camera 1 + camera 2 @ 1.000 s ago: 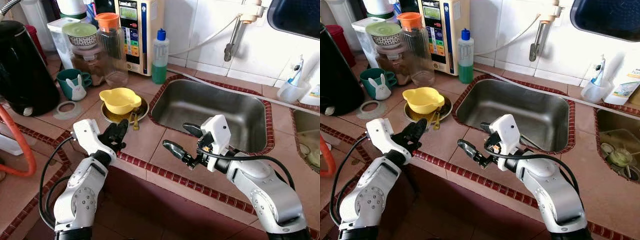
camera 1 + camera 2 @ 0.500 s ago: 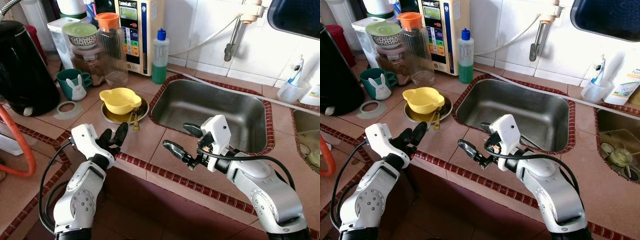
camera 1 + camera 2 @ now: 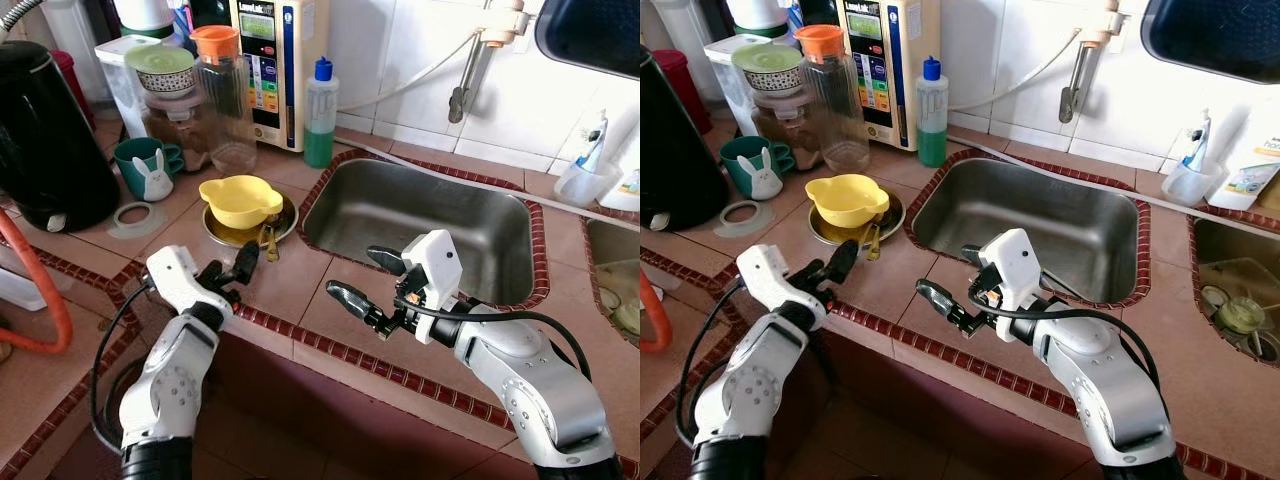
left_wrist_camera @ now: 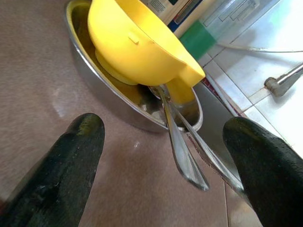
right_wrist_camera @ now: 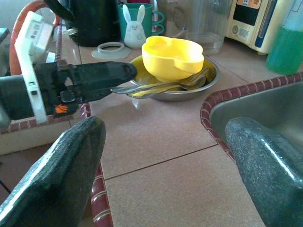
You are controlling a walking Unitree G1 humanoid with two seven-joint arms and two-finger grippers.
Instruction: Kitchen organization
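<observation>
Left hand [image 3: 232, 274] hovers open and empty just near of the metal spoons [image 4: 182, 156] in the steel dish [image 3: 283, 224] under the yellow plastic bowl [image 3: 238, 200]; right hand [image 3: 365, 283] open, empty. Nothing looks sorted yet.

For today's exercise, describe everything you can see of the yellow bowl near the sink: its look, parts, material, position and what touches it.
The yellow bowl looks like glossy plastic, rounded, with small ear-like tabs on its rim. It sits upright and empty inside a shallow metal dish on the tiled counter, left of the sink. Metal spoon handles stick out from under it, over the dish's edge. The left gripper is close in front, jaws open, not touching it.
</observation>
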